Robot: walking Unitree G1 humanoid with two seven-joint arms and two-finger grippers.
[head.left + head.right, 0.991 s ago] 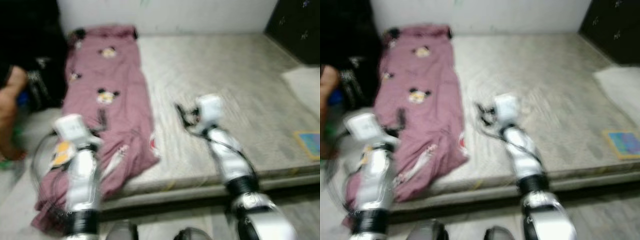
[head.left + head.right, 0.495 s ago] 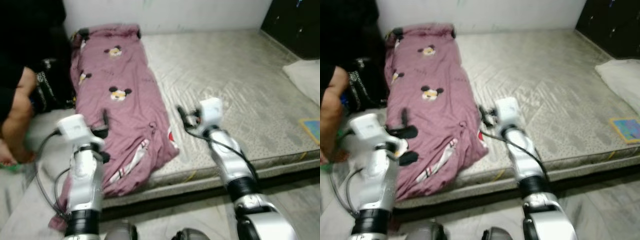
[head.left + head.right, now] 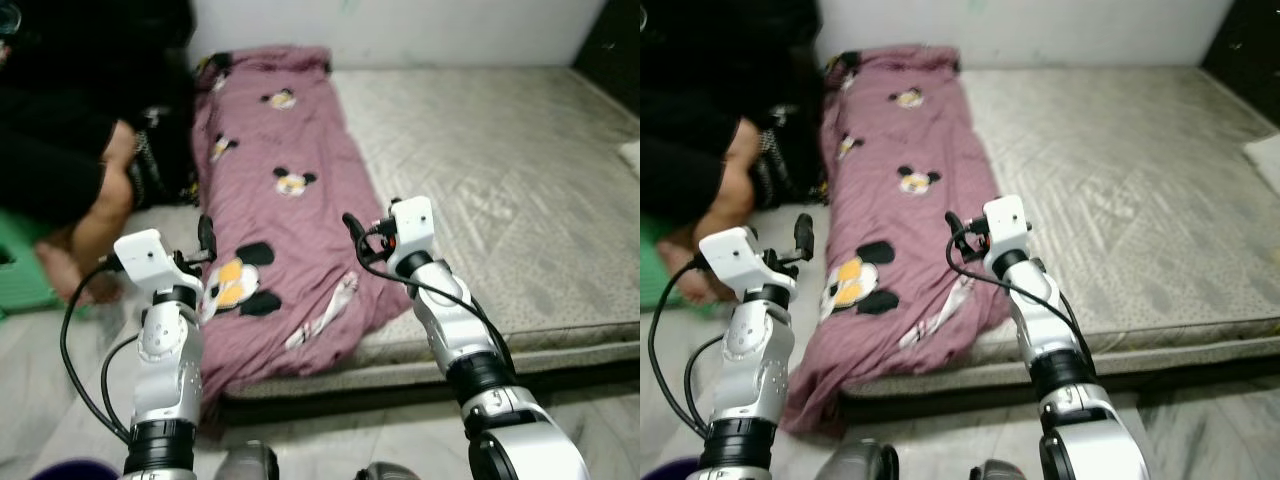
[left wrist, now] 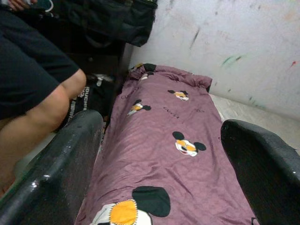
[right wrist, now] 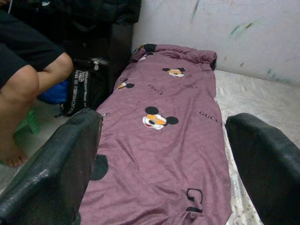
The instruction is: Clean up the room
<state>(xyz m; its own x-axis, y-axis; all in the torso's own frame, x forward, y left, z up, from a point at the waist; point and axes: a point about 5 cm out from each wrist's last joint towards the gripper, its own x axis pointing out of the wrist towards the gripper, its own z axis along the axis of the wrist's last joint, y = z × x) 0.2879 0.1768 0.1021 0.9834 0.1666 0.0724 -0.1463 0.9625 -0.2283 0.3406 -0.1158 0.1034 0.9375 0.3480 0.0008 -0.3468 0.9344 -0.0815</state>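
Above purple blanket [image 3: 290,215] on mattress [image 3: 500,190]: both jaws open, apart.

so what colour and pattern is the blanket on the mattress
Mauve-pink blanket printed with cartoon mouse heads and small black lettering; the right wrist view shows it best.

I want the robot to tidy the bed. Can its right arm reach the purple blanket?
Probably yes. The right tool hangs open over the blanket's edge, with nothing between them.
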